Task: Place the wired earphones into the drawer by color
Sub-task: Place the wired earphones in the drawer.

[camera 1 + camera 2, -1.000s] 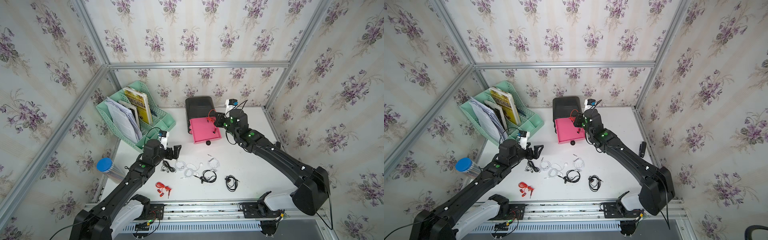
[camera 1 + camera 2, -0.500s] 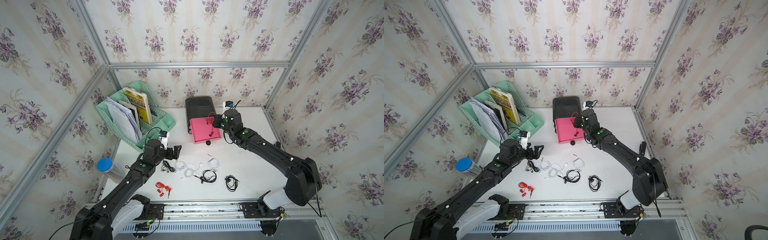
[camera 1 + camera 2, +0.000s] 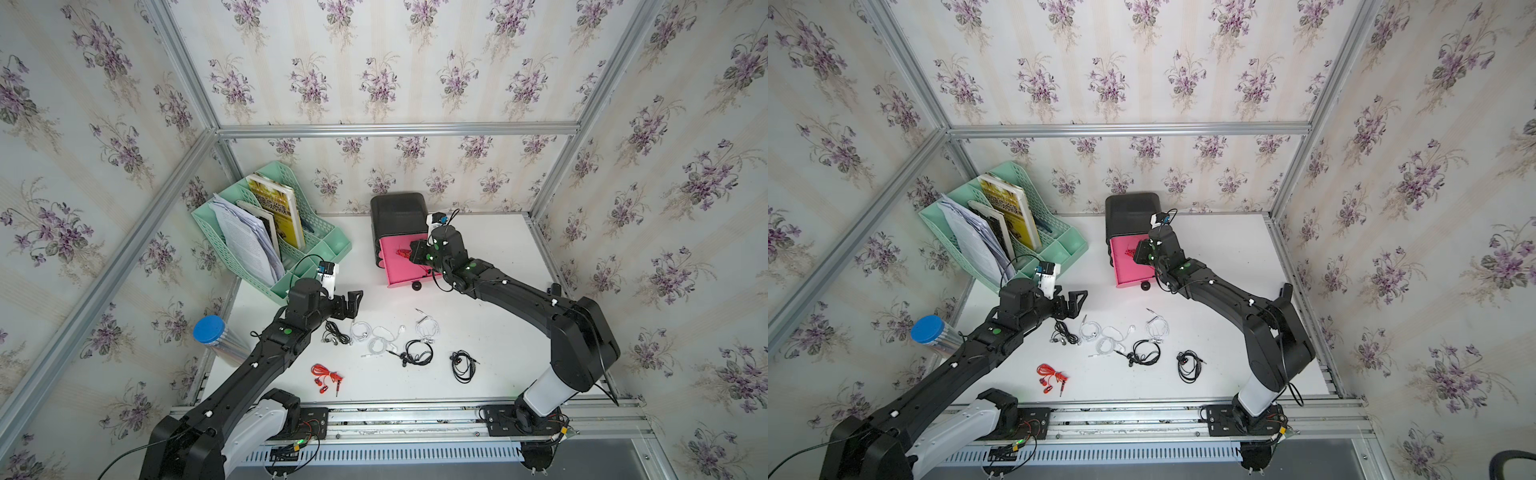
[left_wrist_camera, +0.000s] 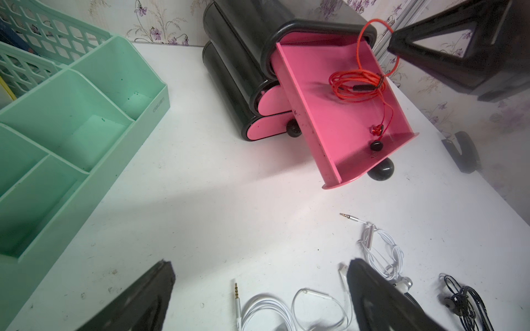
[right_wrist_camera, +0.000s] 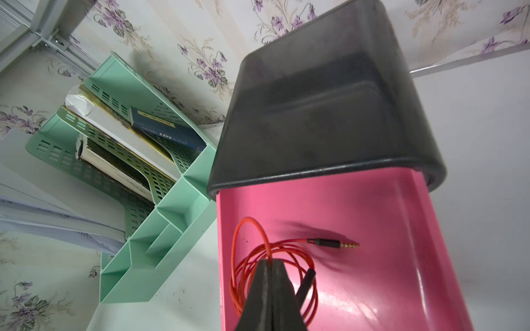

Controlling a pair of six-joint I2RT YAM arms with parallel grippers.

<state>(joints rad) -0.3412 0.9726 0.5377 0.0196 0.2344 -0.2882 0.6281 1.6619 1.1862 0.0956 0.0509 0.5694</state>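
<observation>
One red earphone bundle [image 4: 355,86] hangs inside the pink drawer [image 5: 387,229], pinched by the fully closed right gripper [image 5: 269,265]. Its jack plug [image 5: 332,243] lies across the drawer, tip toward a side wall. The left gripper [image 4: 259,263], before the drawer, gapes empty.

purple-floral wallpaper walls [image 3: 395,62], aluminium frame bars [image 3: 395,129], white tabletop [image 3: 494,243]

text: none legible | green organizer [image 4: 86,86]: embossed mark, unreadable | yellow book cover [image 3: 277,210]: blurred
</observation>
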